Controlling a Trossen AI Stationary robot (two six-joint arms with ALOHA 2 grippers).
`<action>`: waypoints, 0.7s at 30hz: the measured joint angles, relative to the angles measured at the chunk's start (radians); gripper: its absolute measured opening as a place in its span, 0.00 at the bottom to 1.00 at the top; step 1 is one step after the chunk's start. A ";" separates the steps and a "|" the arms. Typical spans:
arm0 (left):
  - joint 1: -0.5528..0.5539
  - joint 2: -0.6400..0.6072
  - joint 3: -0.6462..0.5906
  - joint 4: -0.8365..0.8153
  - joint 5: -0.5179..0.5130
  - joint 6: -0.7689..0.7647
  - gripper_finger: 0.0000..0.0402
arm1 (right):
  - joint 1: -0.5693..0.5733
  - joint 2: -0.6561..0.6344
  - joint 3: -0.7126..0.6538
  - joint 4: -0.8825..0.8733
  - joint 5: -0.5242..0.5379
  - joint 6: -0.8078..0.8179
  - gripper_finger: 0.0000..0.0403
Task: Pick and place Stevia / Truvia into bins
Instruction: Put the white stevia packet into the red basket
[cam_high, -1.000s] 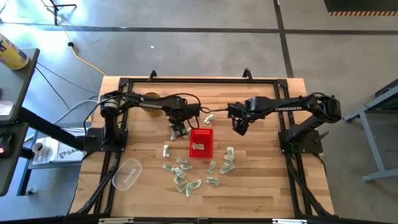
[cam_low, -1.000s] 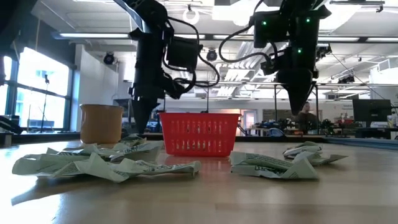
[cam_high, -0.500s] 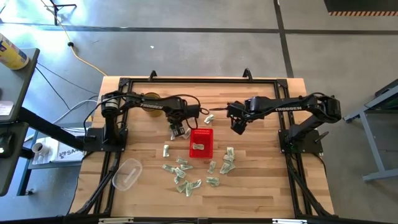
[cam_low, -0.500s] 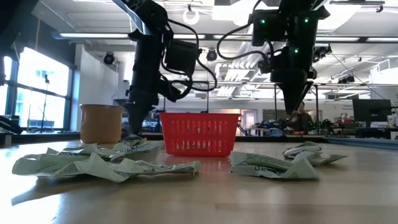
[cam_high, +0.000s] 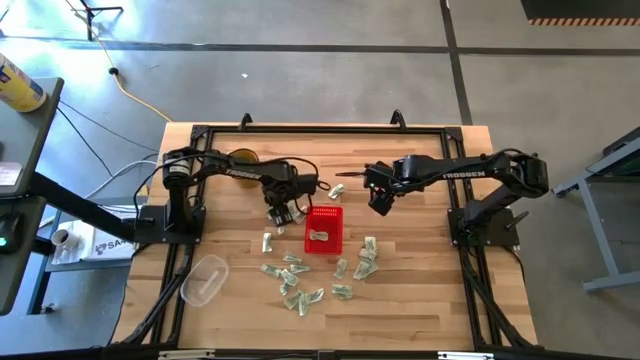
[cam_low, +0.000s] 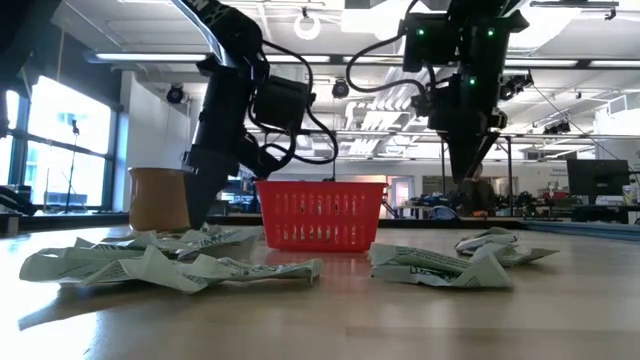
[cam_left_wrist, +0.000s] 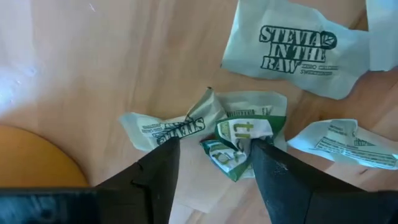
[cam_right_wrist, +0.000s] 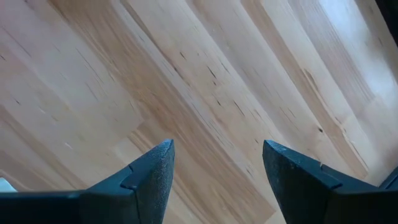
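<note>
High view: we see our left gripper (cam_high: 281, 213) just left of the basket (cam_high: 323, 229), fingers parted over crumpled sachets (cam_left_wrist: 239, 142), gripping nothing. Our right gripper (cam_high: 379, 205) hangs spread and empty up-right of the basket.

I'm looking into a big robotics lab or workshop. My wooden table (cam_high: 400, 300) sits in a black metal frame (cam_high: 320, 128) on a bare concrete floor (cam_high: 300, 80), with a yellow cable (cam_high: 130, 92) trailing across it. At table height, the room behind is open-plan: exposed ceiling with strip lights (cam_low: 140, 58), tall windows (cam_low: 70, 150), monitors (cam_low: 597, 180) and cluttered benches far back.
</note>
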 joint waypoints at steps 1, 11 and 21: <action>0.000 0.000 0.000 0.000 0.002 -0.002 0.55 | 0.000 0.000 0.000 0.002 0.000 0.000 0.59; -0.001 -0.001 0.048 -0.081 0.007 -0.022 0.26 | 0.000 0.000 0.000 0.007 -0.002 0.030 0.59; -0.019 -0.001 0.055 -0.043 -0.026 -0.014 0.29 | 0.000 0.000 0.000 0.013 -0.013 0.049 0.59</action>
